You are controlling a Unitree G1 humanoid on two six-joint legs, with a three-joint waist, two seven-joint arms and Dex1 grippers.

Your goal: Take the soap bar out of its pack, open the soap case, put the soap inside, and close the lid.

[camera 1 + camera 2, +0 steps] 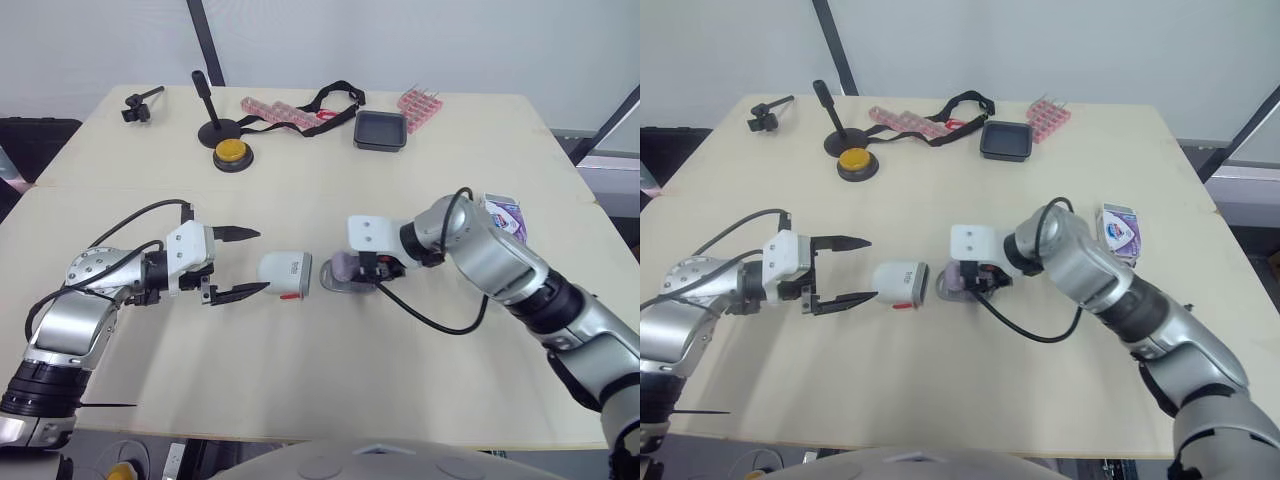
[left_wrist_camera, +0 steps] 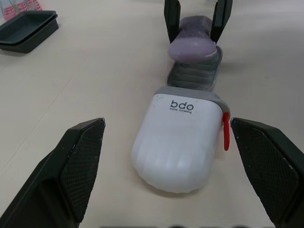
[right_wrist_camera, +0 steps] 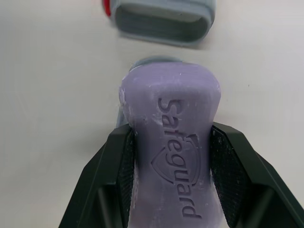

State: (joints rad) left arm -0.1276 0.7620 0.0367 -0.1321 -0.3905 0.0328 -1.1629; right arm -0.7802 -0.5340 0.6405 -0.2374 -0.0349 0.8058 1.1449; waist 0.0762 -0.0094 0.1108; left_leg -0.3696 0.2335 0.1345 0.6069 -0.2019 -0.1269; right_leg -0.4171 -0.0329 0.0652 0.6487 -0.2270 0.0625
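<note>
Soap (image 3: 172, 142), purple, is pinched at its waist between the right gripper's (image 2: 195, 21) fingers and held just over the grey tray (image 2: 191, 78), likely to seat it there. White lid (image 2: 176, 142) lies beside the tray, mouth toward it, just ahead of the left gripper's (image 1: 258, 260) spread fingers, seemingly ready for grasping. Whether soap touches tray is unclear; the right arm part-hides the pack (image 1: 505, 214).

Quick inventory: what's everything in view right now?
soap bar: 1, purple, centre, gripped
case base: 1, grey, under soap bar
case lid: 1, white, red tab, left of case base
soap pack: 1, white and purple, right side
dish: 1, black, far side
pink packs: 2 groups, far side
strap: 1, black, far side
button: 1, yellow, far left
clamp: 1, black, far left corner
table: 1, beige
left gripper: open, facing case lid
right gripper: shut on soap bar
</note>
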